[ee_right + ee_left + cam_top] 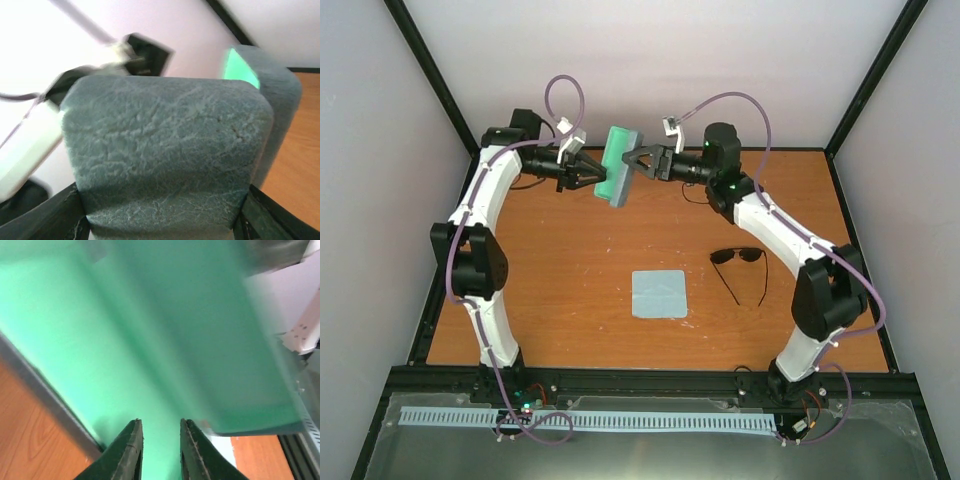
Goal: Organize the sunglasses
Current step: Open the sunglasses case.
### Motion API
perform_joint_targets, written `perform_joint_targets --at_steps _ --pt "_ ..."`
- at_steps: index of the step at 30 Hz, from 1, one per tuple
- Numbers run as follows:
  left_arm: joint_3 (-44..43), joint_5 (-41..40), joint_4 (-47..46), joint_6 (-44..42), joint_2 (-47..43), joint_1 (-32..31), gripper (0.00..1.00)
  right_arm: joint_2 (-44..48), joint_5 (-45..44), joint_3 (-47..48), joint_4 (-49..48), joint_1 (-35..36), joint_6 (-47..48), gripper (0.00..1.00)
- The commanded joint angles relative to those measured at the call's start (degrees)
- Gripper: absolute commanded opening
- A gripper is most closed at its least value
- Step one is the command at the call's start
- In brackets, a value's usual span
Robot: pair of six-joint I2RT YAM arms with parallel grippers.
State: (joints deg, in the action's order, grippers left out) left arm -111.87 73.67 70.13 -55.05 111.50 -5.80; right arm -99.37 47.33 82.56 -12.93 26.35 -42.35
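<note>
Sunglasses (pixel 738 258) lie flat on the table (pixel 570 270), right half, under the bend of my right arm. Lenses sit toward the far side, both thin temple arms are unfolded and run toward the near edge. Nothing touches them, and both my grippers are well apart from them. The pale blue square cloth (pixel 658 293) lies flat just left of the sunglasses, near them but not touching, about mid-table. The case (pixel 618 165) is up in the air over the far part of the table, between my two grippers, standing on end and tilted. Its green lining faces my left side, its blue-grey textured shell faces my right. My right gripper (pixel 638 162) has its jaws spread wide around the shell; in the right wrist view the black fingers (pixel 70 210) sit against both sides of it, so it is gripping the case. My left gripper (pixel 590 178) meets the case's lower left edge. In the left wrist view its two fingers (pixel 127 452) stand close together with a narrow gap, and blurred green lining fills the view behind them. I cannot tell whether they pinch an edge of the case or only sit against it.
</note>
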Motion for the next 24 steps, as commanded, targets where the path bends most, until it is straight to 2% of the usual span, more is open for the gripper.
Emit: perform_joint_targets --at_steps 1,3,6,7,9,11,15,24 --pt "-0.42 -6.27 -4.75 0.50 3.20 0.43 0.24 7.74 7.18 0.70 -4.43 2.52 0.30 0.03" --pt "-0.72 -6.28 -5.23 1.20 3.02 0.68 0.29 8.16 5.60 0.59 -2.59 2.57 1.91 0.03" --pt "-1.62 -4.33 -7.36 4.86 2.36 2.20 0.48 8.91 1.68 -0.44 -0.66 2.55 4.46 0.03" --pt "-1.72 -2.82 -8.98 7.34 1.83 3.25 0.57 9.12 0.42 -1.20 -0.54 2.50 5.06 0.03" --pt "-0.52 1.86 -13.39 13.05 0.41 6.06 0.65 9.35 -1.31 -2.99 -1.74 2.18 5.06 0.03" --pt "1.43 3.19 -18.80 18.67 -1.18 7.76 0.73 9.42 -2.23 -4.82 -4.78 1.80 3.68 0.03" --pt "4.54 2.50 -19.66 17.62 -2.61 8.00 0.77 8.85 -3.57 -6.01 -11.41 1.69 0.65 0.03" --pt "2.23 6.96 -6.99 10.04 -0.76 6.30 0.80 5.24 -4.48 -2.65 -12.88 1.69 0.24 0.03"
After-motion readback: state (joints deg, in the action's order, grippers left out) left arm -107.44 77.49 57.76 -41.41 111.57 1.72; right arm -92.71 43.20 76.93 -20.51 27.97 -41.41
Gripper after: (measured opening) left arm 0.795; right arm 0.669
